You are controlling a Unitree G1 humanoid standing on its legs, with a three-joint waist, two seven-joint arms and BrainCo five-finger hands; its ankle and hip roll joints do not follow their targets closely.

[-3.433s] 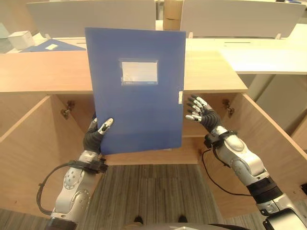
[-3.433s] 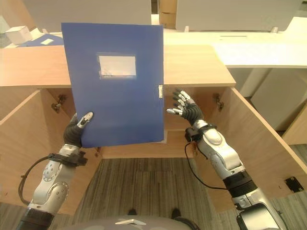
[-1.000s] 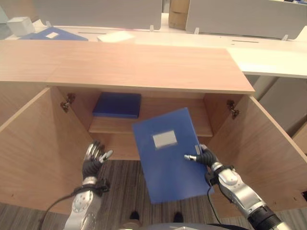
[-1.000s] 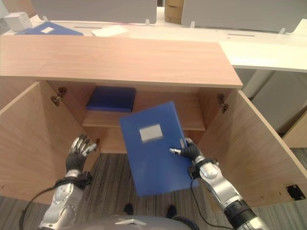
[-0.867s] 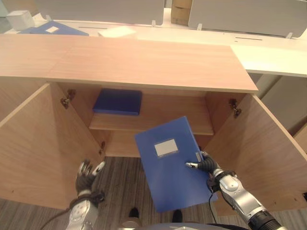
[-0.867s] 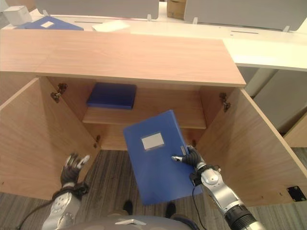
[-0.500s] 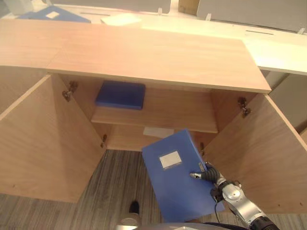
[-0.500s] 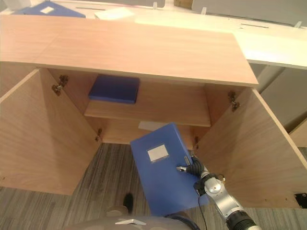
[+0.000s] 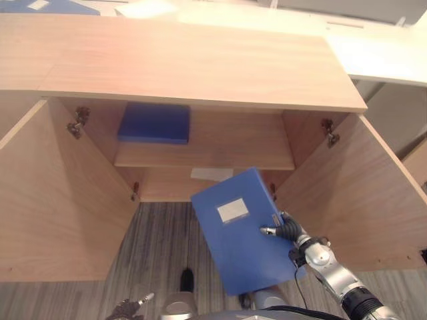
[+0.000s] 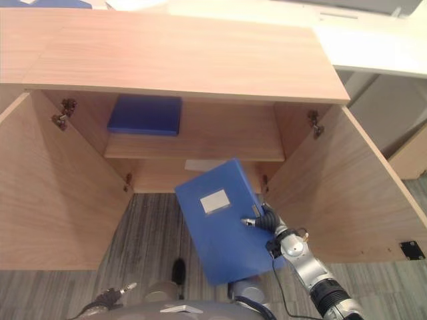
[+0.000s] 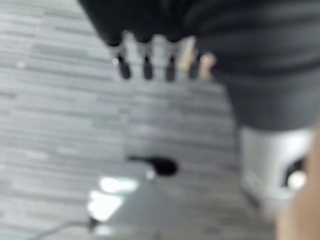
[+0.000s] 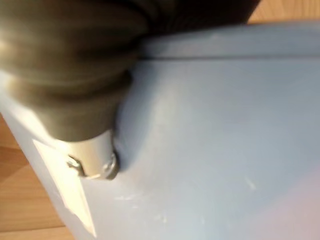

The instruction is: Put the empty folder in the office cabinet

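- The left hand [image 9: 127, 309], lowered to the view's bottom edge since the handover, is seen with fingers straight and empty.
- A second folder [image 9: 154, 123] is left flat on the cabinet [image 9: 200, 63] shelf.
- The blue folder [image 9: 243, 227] is now pinched by the right hand [image 9: 288, 231] alone, below the shelf, not yet inside.

folder [image 9: 243, 230] before cabinet [image 9: 200, 70], right | second folder [image 9: 154, 123] on shelf [image 9: 220, 157], left

A grey striped wood-pattern floor [image 9: 160, 247] runs beneath a light wooden cabinet [image 9: 200, 63] standing with both doors swung open. Behind it sits a pale white desk [image 9: 380, 53]. Soft, even indoor light falls from above.
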